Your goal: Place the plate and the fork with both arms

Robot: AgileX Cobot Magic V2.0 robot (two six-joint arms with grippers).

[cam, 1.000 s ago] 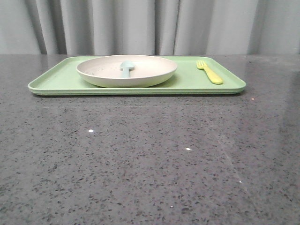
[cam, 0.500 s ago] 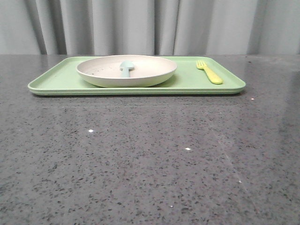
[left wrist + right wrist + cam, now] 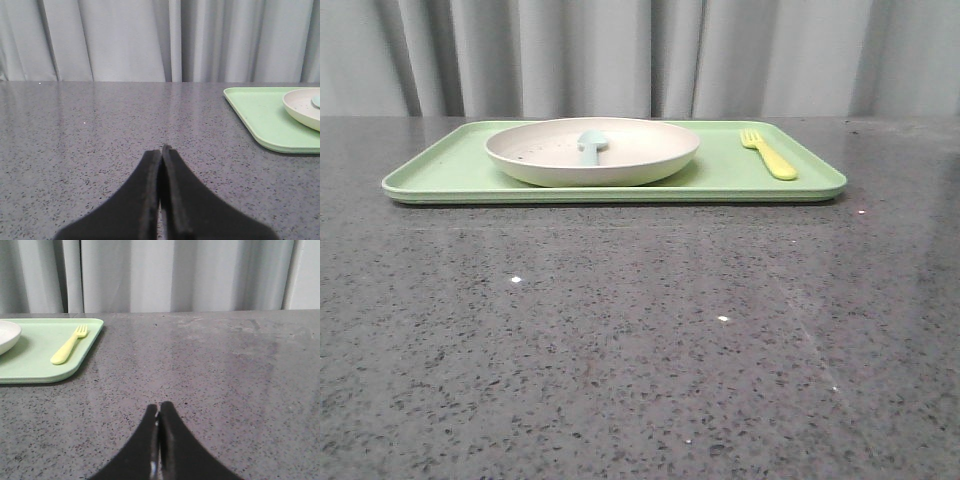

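The cream-white plate (image 3: 592, 150) with a pale blue spoon in it sits on the left half of a light green tray (image 3: 720, 178) at the table's far side. The yellow fork (image 3: 768, 154) lies on the tray's right end, tines pointing away. Neither arm shows in the front view. In the left wrist view my left gripper (image 3: 161, 150) is shut and empty over bare table, the tray (image 3: 265, 120) and plate (image 3: 304, 106) off to its side. My right gripper (image 3: 159, 406) is shut and empty too, with the fork (image 3: 69, 345) and tray (image 3: 40, 355) well away from it.
Grey speckled stone table (image 3: 640, 340) runs from the tray to the near edge. A grey curtain (image 3: 640, 55) hangs behind the table's far edge.
The whole front view has shifted a couple of pixels to the right; plate, fork and tray keep their places relative to each other.
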